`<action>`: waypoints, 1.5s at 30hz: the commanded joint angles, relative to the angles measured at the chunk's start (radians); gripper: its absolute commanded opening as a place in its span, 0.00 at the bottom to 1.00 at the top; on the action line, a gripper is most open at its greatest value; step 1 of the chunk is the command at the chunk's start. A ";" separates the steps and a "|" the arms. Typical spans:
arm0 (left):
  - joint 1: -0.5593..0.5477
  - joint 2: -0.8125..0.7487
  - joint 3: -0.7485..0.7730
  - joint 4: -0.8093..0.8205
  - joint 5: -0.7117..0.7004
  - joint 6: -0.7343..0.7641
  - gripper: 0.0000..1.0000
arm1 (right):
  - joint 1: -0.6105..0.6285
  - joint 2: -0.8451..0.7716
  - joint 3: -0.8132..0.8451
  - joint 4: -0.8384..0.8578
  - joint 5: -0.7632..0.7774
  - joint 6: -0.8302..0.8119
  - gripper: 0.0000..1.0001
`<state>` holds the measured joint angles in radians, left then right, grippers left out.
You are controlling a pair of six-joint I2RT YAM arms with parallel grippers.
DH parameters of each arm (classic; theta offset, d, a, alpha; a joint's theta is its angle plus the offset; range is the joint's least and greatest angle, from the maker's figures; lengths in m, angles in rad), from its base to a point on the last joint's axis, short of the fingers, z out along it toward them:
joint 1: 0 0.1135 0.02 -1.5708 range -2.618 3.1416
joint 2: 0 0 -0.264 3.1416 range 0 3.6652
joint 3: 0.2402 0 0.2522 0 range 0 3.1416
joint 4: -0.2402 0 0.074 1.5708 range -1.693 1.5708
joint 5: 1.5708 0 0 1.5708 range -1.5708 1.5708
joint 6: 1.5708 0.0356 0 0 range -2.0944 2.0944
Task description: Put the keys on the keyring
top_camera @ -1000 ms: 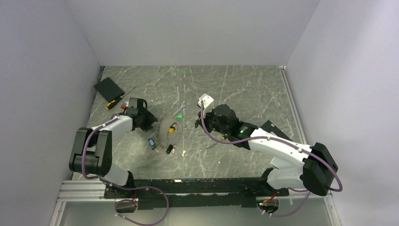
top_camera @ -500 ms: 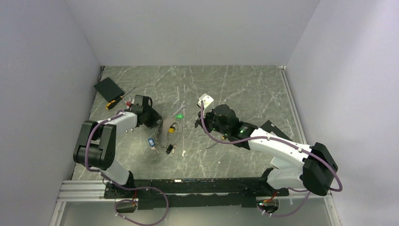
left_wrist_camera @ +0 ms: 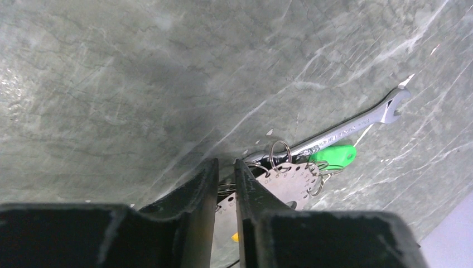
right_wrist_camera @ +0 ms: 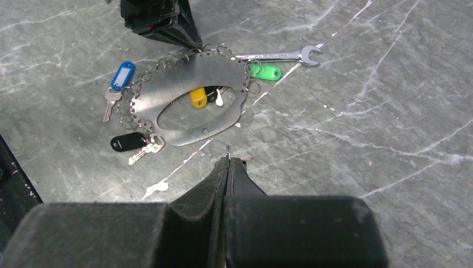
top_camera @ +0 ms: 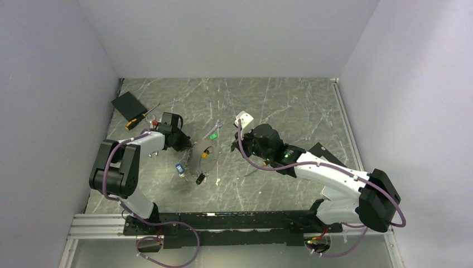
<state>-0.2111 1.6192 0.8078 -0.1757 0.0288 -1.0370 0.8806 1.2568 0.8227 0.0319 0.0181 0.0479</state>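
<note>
Down on the grey stone-patterned table (right_wrist_camera: 362, 139), the keyring (right_wrist_camera: 178, 75) shows in the right wrist view as a flat silver oval plate with a long hole in its middle and small wire loops strung along its edge. The left claw (left_wrist_camera: 226, 164) reaches it from the far side. Its two black fingers stand almost together, with only a thin slit between them, and the looped rim of the keyring sits in that slit, and the claw is still closing on the plate's edge.

Four keys lie around the plate. The blue key (right_wrist_camera: 120, 76) is just beside its left end, and the black key (right_wrist_camera: 127, 142) is at its near left edge. The yellow key (right_wrist_camera: 197, 97) shows through the central hole. The green key (right_wrist_camera: 266, 71) lies at the right end, close to a silver wrench (right_wrist_camera: 276, 56) that runs off to the right.

The right claw (right_wrist_camera: 227, 161) hangs near the keyring's near edge, apart from it, with its fingers pressed tight together. A thin sliver of metal pokes from the tips; what it is cannot be told.

From above, a screwdriver (top_camera: 138, 119) lies behind the left arm, well apart from the keys.
</note>
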 commanded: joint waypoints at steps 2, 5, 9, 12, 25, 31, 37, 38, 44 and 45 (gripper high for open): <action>-0.009 0.013 0.026 -0.022 -0.002 0.020 0.03 | 0.004 -0.002 0.004 0.046 0.003 0.008 0.00; -0.012 -0.009 0.031 -0.024 -0.003 0.054 0.00 | 0.005 -0.002 0.007 0.041 0.005 0.008 0.00; -0.017 -0.078 0.022 -0.025 -0.013 0.094 0.00 | 0.004 -0.008 0.004 0.043 0.007 0.009 0.00; -0.017 -0.130 0.011 -0.034 0.000 0.115 0.00 | 0.005 -0.011 0.003 0.043 0.007 0.009 0.00; -0.017 -0.235 0.014 -0.131 0.006 0.264 0.50 | 0.005 -0.013 0.006 0.037 -0.001 0.010 0.00; -0.017 -0.173 0.013 -0.157 0.036 0.346 0.51 | 0.006 -0.014 0.006 0.032 -0.002 0.009 0.00; -0.017 -0.162 -0.014 -0.130 0.041 0.309 0.48 | 0.006 -0.009 0.010 0.031 -0.006 0.012 0.00; -0.017 -0.151 -0.016 -0.124 0.043 0.305 0.47 | 0.006 -0.008 0.011 0.030 -0.007 0.011 0.00; -0.017 -0.102 -0.010 -0.125 0.030 0.285 0.44 | 0.006 -0.009 0.012 0.028 -0.008 0.012 0.00; -0.017 -0.094 -0.006 -0.131 0.027 0.286 0.44 | 0.006 -0.008 0.012 0.029 -0.009 0.012 0.00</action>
<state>-0.2241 1.5009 0.7948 -0.3122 0.0589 -0.7410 0.8806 1.2568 0.8227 0.0315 0.0174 0.0490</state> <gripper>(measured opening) 0.446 0.010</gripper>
